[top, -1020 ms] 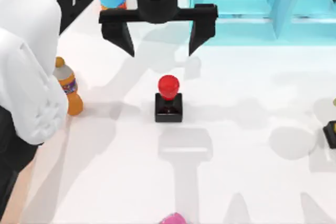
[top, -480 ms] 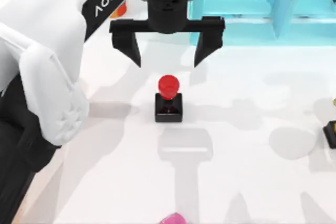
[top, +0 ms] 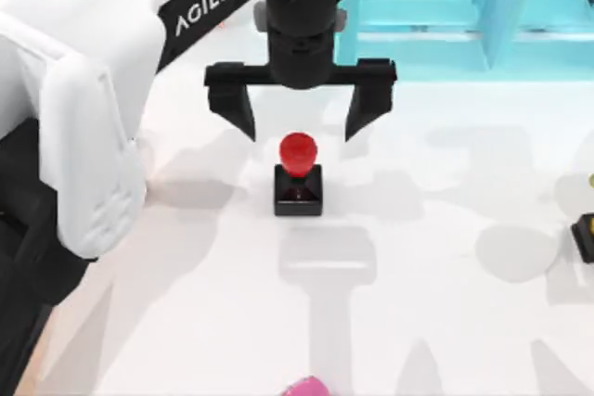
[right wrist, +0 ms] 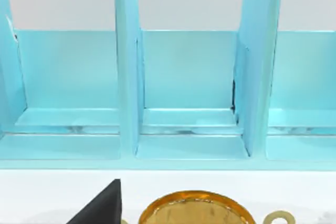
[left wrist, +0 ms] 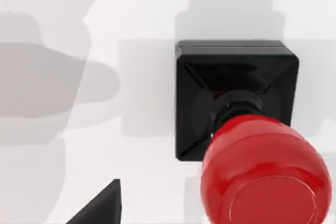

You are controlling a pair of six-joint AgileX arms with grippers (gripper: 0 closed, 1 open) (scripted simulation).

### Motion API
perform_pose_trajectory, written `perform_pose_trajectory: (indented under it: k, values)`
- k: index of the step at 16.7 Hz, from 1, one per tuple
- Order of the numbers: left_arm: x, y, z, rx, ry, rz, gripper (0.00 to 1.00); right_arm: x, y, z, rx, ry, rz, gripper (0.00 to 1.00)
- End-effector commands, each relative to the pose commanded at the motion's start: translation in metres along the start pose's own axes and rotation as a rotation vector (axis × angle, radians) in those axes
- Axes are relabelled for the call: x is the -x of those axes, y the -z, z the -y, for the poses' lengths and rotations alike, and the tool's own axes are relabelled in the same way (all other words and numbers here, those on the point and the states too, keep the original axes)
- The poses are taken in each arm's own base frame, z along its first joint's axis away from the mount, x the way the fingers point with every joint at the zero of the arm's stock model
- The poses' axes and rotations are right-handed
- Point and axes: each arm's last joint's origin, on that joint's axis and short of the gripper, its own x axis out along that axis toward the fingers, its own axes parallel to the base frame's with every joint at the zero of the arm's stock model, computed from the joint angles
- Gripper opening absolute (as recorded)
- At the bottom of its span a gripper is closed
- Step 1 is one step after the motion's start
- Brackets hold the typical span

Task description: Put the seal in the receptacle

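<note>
1. Shelf unit [top: 464,6] in cyan stands along the table's [top: 445,303] far edge; the right wrist view faces its compartments
2. Left arm reaches in from the left, its left gripper [top: 300,122] hanging with fingers spread wide just behind the seal [top: 298,178]
3. Seal stands upright mid-table, untouched
4. Grasping, lifting and placing in the receptacle all remain; judging by this, the task has barely begun

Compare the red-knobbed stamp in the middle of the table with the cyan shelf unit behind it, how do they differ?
The seal is small, while the cyan shelf unit is far larger. The seal is a red knob on a black square base; the shelf is one cyan colour throughout, split by upright dividers. The open left gripper hangs over the seal, not the shelf. Both stand on the white table.
</note>
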Motion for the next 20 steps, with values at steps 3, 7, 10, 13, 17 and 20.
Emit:
perform_pose_trajectory:
  k: [3,7,10,13,17,20]
  values:
    - [-0.027,0.001,0.0,0.001,0.0,-0.001,1.0,0.0,0.0,0.0,0.0,0.0,0.0,1.0]
    - [-0.055,0.006,-0.002,0.0,-0.001,-0.001,1.0,0.0,0.0,0.0,0.0,0.0,0.0,1.0]
    - [-0.06,0.007,-0.003,0.0,0.0,0.0,1.0,0.0,0.0,0.0,0.0,0.0,0.0,1.0]
    - [-0.06,0.007,-0.003,0.0,0.0,0.0,0.92,0.0,0.0,0.0,0.0,0.0,0.0,1.0]
    - [-0.06,0.007,-0.003,0.0,0.0,0.0,0.62,0.0,0.0,0.0,0.0,0.0,0.0,1.0]
    - [-0.06,0.007,-0.003,0.0,0.0,0.0,0.4,0.0,0.0,0.0,0.0,0.0,0.0,1.0]
